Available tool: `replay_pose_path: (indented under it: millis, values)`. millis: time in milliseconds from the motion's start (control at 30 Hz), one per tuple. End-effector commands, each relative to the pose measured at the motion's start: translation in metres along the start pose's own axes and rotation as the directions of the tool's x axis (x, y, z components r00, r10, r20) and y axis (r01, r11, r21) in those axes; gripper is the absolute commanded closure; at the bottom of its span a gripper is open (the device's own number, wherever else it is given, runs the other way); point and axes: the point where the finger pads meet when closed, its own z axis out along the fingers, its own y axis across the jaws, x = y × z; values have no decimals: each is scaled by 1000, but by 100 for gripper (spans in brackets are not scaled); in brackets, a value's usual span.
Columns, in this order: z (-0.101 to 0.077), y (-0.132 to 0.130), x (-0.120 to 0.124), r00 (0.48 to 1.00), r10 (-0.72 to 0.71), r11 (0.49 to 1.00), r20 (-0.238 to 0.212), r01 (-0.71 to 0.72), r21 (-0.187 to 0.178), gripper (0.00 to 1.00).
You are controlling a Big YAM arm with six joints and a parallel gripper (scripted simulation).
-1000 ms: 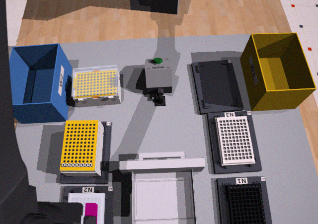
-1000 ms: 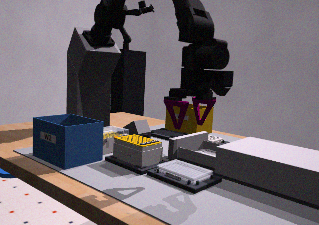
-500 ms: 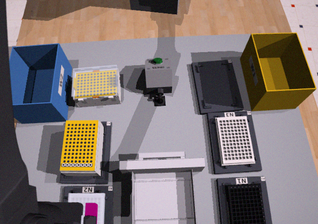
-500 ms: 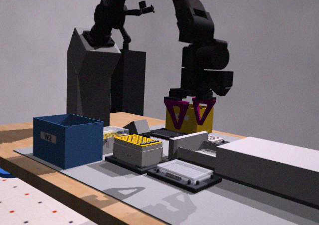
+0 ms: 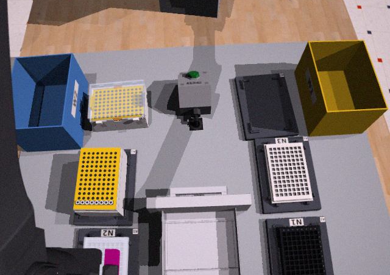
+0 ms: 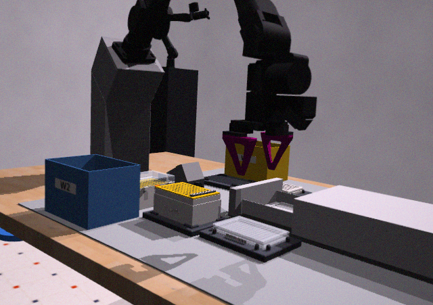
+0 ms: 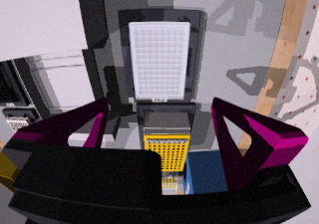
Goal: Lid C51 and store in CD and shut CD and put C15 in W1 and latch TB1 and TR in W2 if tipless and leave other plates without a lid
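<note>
My gripper (image 6: 256, 155) (image 7: 159, 103) is open and empty. It hangs well above the clear plate (image 5: 94, 242) (image 6: 252, 232) (image 7: 159, 59) in nest N2, which seems to have its clear lid on. The white plate (image 5: 288, 172) lies in nest N3. The lid park (image 5: 265, 107) holds nothing. The cooler's drawer (image 5: 198, 200) (image 6: 255, 190) is pulled open and its white floor (image 5: 189, 243) is bare. The tip box (image 5: 117, 103) (image 6: 157, 179) with a clear lid stands beside the blue bin (image 5: 47, 102) (image 6: 90, 190). The tip rack (image 5: 99, 178) (image 6: 187, 200) shows one row of tips.
The yellow bin (image 5: 341, 86) (image 6: 279, 165) stands at the far right, behind the lid park. The green key (image 5: 192, 74) sits on its grey block mid-bench. A black plate (image 5: 300, 250) lies in nest N1. The cooler housing (image 6: 367, 221) lies long beside N2.
</note>
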Motion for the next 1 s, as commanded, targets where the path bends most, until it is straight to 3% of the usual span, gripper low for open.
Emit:
replay_pose_path:
  millis: [0, 100, 133, 967]
  values:
    - [-13, -7, -2, 1000, -6, 1000, 12, 6, 8, 0]
    - [-13, -7, -2, 1000, -6, 1000, 12, 6, 8, 0]
    - [-22, -9, -9, 999, -8, 1000, 46, 7, 18, 0]
    - [-18, -7, -4, 1000, -8, 1000, 30, 7, 13, 0]
